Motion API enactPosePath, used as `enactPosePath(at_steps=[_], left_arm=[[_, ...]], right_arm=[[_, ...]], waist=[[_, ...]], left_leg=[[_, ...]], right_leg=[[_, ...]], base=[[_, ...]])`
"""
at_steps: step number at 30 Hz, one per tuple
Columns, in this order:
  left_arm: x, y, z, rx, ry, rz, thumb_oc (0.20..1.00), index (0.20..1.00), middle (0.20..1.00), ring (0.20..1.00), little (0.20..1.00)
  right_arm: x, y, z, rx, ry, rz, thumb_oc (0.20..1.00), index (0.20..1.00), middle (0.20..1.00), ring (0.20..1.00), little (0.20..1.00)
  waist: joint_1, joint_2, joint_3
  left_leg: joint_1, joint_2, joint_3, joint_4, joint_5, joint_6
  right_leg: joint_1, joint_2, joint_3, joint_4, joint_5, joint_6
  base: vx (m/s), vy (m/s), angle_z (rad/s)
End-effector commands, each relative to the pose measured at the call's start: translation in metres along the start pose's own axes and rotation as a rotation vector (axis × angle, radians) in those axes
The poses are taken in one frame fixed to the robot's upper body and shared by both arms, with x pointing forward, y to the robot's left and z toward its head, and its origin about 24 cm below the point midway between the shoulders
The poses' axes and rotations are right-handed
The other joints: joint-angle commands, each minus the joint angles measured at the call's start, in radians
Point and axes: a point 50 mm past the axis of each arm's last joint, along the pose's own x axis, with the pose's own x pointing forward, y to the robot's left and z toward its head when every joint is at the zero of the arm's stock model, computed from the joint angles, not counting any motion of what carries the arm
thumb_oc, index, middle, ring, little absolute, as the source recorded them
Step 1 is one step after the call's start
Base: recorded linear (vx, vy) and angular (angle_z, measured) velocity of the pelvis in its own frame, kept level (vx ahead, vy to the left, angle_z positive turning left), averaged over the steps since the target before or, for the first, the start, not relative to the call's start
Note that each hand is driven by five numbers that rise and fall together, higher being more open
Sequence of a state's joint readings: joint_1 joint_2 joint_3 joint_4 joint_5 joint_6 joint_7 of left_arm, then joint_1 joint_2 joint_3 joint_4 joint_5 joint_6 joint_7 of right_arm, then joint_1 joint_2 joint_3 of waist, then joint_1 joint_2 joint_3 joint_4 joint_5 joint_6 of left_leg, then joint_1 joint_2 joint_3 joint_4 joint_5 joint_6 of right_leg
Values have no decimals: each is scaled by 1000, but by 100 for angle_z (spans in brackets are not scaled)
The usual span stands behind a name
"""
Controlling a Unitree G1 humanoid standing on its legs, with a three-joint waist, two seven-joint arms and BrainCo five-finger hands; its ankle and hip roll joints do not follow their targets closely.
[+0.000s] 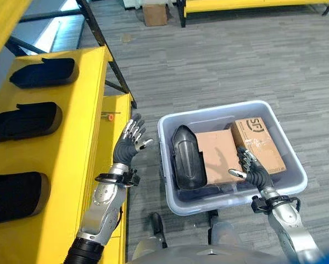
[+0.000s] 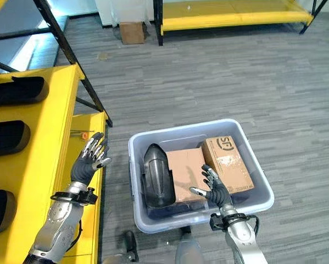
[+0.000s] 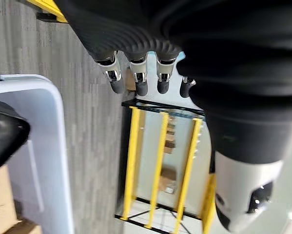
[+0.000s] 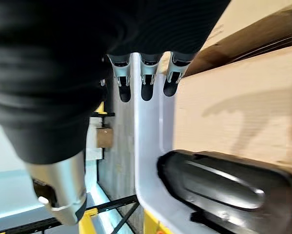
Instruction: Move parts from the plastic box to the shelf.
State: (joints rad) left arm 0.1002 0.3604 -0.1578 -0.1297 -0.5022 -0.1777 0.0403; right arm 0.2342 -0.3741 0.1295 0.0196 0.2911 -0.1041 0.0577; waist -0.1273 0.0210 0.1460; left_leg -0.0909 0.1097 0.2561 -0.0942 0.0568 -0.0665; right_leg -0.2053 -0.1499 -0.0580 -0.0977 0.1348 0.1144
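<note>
Left eye view: black part (image 1: 187, 157) at left end of box

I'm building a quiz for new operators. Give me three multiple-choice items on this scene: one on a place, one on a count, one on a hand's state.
1. Where is the black part in the box?
A. robot's left side
B. robot's right side
C. on the floor

2. How many black parts lie on the yellow shelf?
A. one
B. three
C. five

3. What is the left hand doing?
A. gripping a carton
B. open, holding nothing
C. curled round the box rim

Key: 1 A, it lies left of the cartons. 2 B, three sit in a row. 3 B, its fingers are spread in the air between shelf and box.
</note>
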Motion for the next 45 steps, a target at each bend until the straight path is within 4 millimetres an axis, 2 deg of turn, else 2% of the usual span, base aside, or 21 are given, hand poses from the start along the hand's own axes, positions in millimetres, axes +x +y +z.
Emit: enactPosePath(at_steps=[1, 6, 11, 20, 37, 38, 40, 45], left_arm=[[13, 5, 27, 110, -137, -6, 1000, 1000, 1000, 1000, 1000], [23, 1, 25, 146, -148, 1, 1000, 1000, 1000, 1000, 1000], [40, -1, 23, 155, -165, 66, 1000, 1000, 1000, 1000, 1000], [47, 1, 14, 188, -135, 108, 1000, 1000, 1000, 1000, 1000], [63, 14, -15, 216, -12, 266, 1000, 1000, 1000, 1000, 1000], [64, 16, -18, 222, 1, 285, 1000, 1000, 1000, 1000, 1000], [66, 17, -20, 223, 13, 304, 1000, 1000, 1000, 1000, 1000], [78, 31, -20, 304, 33, 401, 1000, 1000, 1000, 1000, 1000]], right_arm=[[8, 0, 28, 17, -142, 14, 1000, 1000, 1000, 1000, 1000], [9, -1, 29, 22, -149, -1, 1000, 1000, 1000, 1000, 1000], [15, -1, 40, 20, -200, -25, 1000, 1000, 1000, 1000, 1000], [19, -3, 55, -7, -272, -53, 1000, 1000, 1000, 1000, 1000], [14, -1, 73, 6, -373, -84, 1000, 1000, 1000, 1000, 1000], [13, -2, 72, 7, -372, -89, 1000, 1000, 1000, 1000, 1000], [12, -2, 73, 11, -377, -93, 1000, 1000, 1000, 1000, 1000], [8, 1, 78, 30, -412, -73, 1000, 1000, 1000, 1000, 1000]], waist=[[-4, -31, 14], [-21, -20, 35], [-46, -12, 73], [-61, -17, 99], [-116, -45, 131], [-119, -41, 131], [-123, -44, 137], [-142, -71, 168]], left_leg=[[34, 107, -17, 7, -5, -78], [6, 122, -1, 7, 11, -89], [-49, 139, 18, 7, 32, -102], [-83, 149, 38, 7, 49, -113], [-119, 180, 93, 7, 84, -138], [-113, 179, 89, 7, 61, -146], [-118, 180, 90, 7, 62, -147], [-154, 184, 111, 7, 73, -155]], right_leg=[[42, -74, -28, 10, -64, 80], [-1, -60, -16, 10, -59, 79], [-78, -45, 1, 10, -38, 80], [-138, -31, 24, 10, -21, 82], [-228, 11, 72, 10, 7, 81], [-225, 12, 72, 10, -12, 89], [-233, 16, 75, 10, -8, 90], [-288, 33, 85, 10, 16, 96]], base=[[-31, -54, -20], [-47, -54, -9], [-74, -63, -18], [-32, -18, -10], [-20, -14, -12], [50, 28, -8], [11, 7, -5], [-43, -12, -17]])
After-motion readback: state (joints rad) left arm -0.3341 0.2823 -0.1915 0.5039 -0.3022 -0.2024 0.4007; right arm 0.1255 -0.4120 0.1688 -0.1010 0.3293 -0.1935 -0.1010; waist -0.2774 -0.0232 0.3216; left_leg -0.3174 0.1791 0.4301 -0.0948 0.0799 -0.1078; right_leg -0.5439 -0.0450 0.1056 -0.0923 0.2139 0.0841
